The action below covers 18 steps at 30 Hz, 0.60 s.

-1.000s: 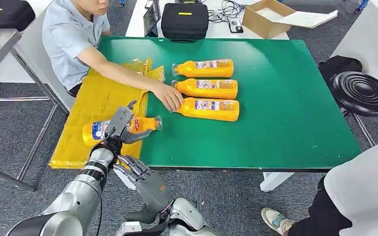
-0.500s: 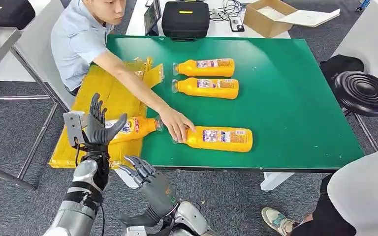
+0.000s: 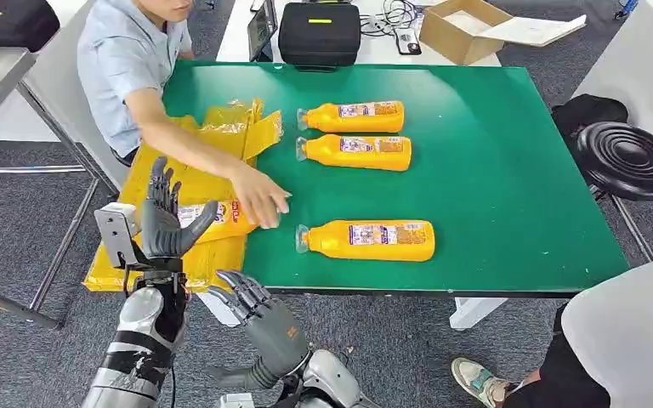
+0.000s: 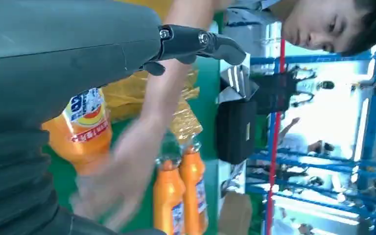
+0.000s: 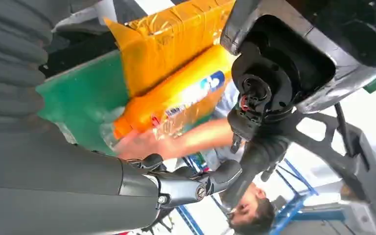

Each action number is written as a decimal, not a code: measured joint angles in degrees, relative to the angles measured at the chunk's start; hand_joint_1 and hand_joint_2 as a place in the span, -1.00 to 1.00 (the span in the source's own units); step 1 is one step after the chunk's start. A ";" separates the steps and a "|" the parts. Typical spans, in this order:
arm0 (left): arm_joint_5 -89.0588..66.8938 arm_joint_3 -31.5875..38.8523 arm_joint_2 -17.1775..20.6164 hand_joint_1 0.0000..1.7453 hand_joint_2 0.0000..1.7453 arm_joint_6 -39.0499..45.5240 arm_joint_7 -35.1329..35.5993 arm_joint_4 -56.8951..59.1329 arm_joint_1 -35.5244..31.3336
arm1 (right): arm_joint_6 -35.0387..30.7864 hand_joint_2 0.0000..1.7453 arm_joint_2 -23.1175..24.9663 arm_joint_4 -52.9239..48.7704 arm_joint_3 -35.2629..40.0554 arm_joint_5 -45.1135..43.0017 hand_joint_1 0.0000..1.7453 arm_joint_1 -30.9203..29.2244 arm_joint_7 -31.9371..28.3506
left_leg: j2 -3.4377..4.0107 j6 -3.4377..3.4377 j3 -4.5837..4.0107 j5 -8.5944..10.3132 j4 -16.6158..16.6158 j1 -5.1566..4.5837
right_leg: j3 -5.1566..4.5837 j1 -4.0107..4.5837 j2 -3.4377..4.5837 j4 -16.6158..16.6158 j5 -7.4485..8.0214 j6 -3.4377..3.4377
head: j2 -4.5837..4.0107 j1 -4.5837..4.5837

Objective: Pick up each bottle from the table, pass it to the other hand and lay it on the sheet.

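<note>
At the left edge of the bench (image 3: 493, 170), a crumpled yellow sheet (image 3: 174, 183) lies over the green top and hangs past that edge. The left hand (image 3: 163, 219) is raised upright just off the near left corner, its fingers spread and empty; the wrist camera mount sits beside it. One orange bottle (image 3: 217, 221) lies on its side on the near part of the sheet, its cap toward the green surface, partly hidden behind the left hand. A person in a light blue shirt (image 3: 123, 64) sits at the left edge, an arm stretched across the sheet, and the person's hand (image 3: 259, 200) rests on the cap end of that bottle. In the left wrist view the same bottle (image 4: 81, 129) shows orange behind a blurred forearm.

The right hand (image 3: 251, 308) hovers below the near edge of the bench, fingers apart and slightly curled, holding nothing.

Further right, a second bottle (image 3: 366, 240) lies on its side near the near edge, cap pointing left. Two more bottles (image 3: 353, 117) (image 3: 354, 153) lie side by side toward the middle of the bench, well apart from the near one, caps pointing left.

Beyond the far edge sit a black case (image 3: 319, 34) and an open cardboard box (image 3: 463, 30). Off the right edge stands a black stool (image 3: 629, 160).
</note>
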 measured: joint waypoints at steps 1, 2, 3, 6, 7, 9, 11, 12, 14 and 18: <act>2.51 -0.37 0.24 -1.00 1.00 -0.48 -0.22 -1.42 0.63 | 0.00 1.00 -0.24 -0.87 -0.48 0.98 -1.00 0.39 0.00 | 0.00 0.00 0.00 0.00 0.00 0.00 | 0.00 0.00 0.00 0.00 0.00 0.00 | 0.00 -0.02; 4.92 -0.59 0.37 -1.00 1.00 -0.70 -0.26 -3.00 1.31 | 0.00 1.00 -0.55 -1.62 -1.09 2.58 -1.00 0.82 0.00 | -0.01 0.00 -0.01 0.00 0.00 0.00 | 0.00 0.00 0.00 -0.01 -0.01 0.00 | 0.00 0.00; 6.89 -0.61 0.52 -1.00 1.00 -0.48 -0.48 -4.20 2.02 | 0.00 1.00 -0.81 -2.41 -2.15 5.37 -1.00 1.42 0.00 | -0.01 0.00 -0.01 -0.01 0.00 0.00 | 0.00 0.00 0.00 -0.01 -0.01 0.00 | 0.00 0.00; 10.85 -0.42 1.24 -1.00 1.00 1.90 -1.68 -8.97 4.57 | -0.04 1.00 -2.25 -6.32 -7.64 8.83 -1.00 4.24 -0.02 | -0.04 0.01 -0.05 -0.02 0.00 -0.01 | -0.02 -0.01 -0.01 -0.02 -0.02 0.01 | 0.00 0.00; 11.87 -0.07 1.55 -1.00 1.00 2.47 -1.70 -10.32 5.40 | -0.04 1.00 -3.12 -8.01 -9.12 8.30 -1.00 5.08 0.00 | -0.06 0.01 -0.06 -0.02 0.00 -0.01 | -0.02 -0.01 -0.02 -0.03 -0.02 0.01 | 0.00 0.00; 13.33 1.18 2.25 -1.00 1.00 2.82 -0.92 -12.69 7.19 | -0.15 1.00 -5.08 -12.09 -12.64 8.17 -1.00 7.13 0.13 | -0.05 0.03 -0.06 -0.04 0.00 -0.01 | -0.01 -0.02 -0.01 -0.05 -0.04 0.00 | 0.00 0.00; 7.78 1.55 3.32 -1.00 1.00 5.30 -0.98 -14.73 9.88 | -0.22 1.00 -5.86 -15.83 -17.52 13.71 -1.00 10.19 4.05 | -0.03 0.03 -0.05 -0.06 0.00 -0.02 | -0.01 -0.02 0.00 -0.05 -0.03 0.00 | 0.00 0.02; 3.14 1.60 3.61 -1.00 1.00 6.50 -1.68 -16.24 12.04 | -0.31 1.00 -6.12 -16.56 -21.25 19.23 -1.00 11.01 6.33 | 0.02 -0.01 -0.04 -0.10 0.00 -0.05 | -0.04 -0.03 0.01 -0.06 -0.03 0.01 | 0.00 -0.04; -2.60 1.23 3.65 -1.00 1.00 7.93 -3.40 -19.46 16.72 | -0.37 1.00 -7.18 -16.13 -32.63 28.44 -1.00 11.44 5.79 | -0.03 0.02 -0.05 -0.09 0.00 -0.11 | -0.08 -0.10 -0.01 -0.08 -0.03 0.03 | 0.00 -0.09; -8.30 0.70 3.67 -1.00 1.00 13.12 -5.77 -23.19 21.02 | -0.37 1.00 -8.06 -14.27 -51.27 33.77 -1.00 9.62 3.82 | -0.34 0.09 -0.09 -0.06 0.00 -0.12 | 0.05 -0.13 -0.25 -0.11 -0.07 0.18 | 0.00 0.11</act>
